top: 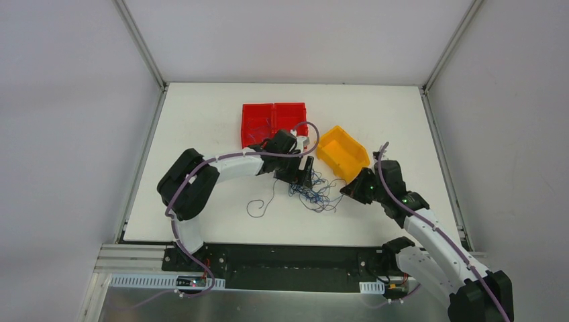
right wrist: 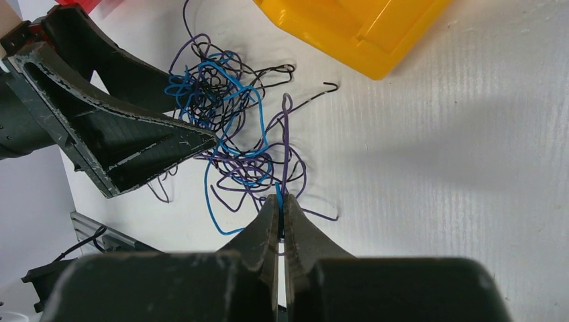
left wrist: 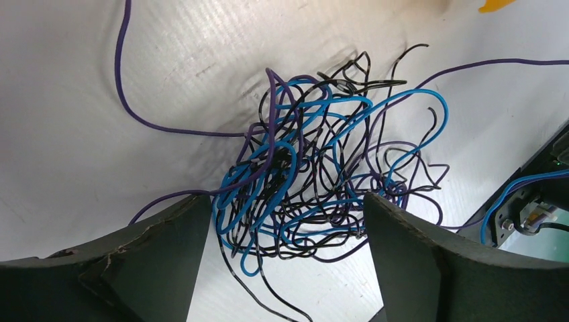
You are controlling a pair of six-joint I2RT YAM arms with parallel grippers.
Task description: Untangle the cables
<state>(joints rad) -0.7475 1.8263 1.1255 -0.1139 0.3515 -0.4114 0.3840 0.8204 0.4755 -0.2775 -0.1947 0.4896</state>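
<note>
A: So, where do the cables (top: 314,191) lie?

B: Bunched in one tangle of blue, purple and black strands on the white tabletop (top: 201,134). It sits about midway between the left and right edges, somewhat closer to the near edge than the far one. One purple cable (left wrist: 119,67) trails out of the bunch toward the left edge.

A: And the left pincer (left wrist: 282,215)?

B: Spread wide and pointing down, one finger on either side of the tangle, with nothing pinched between them.

A: The right pincer (right wrist: 279,201)?

B: Closed to a sliver on the side of the tangle toward the right edge. Its tips nip a blue strand and a purple one that run out of the bunch.

A: What else is on there?

B: A yellow bin (top: 343,153) sits askew just beyond the tangle, toward the far right corner. Two red bins (top: 274,121) stand side by side nearer the far edge.
</note>
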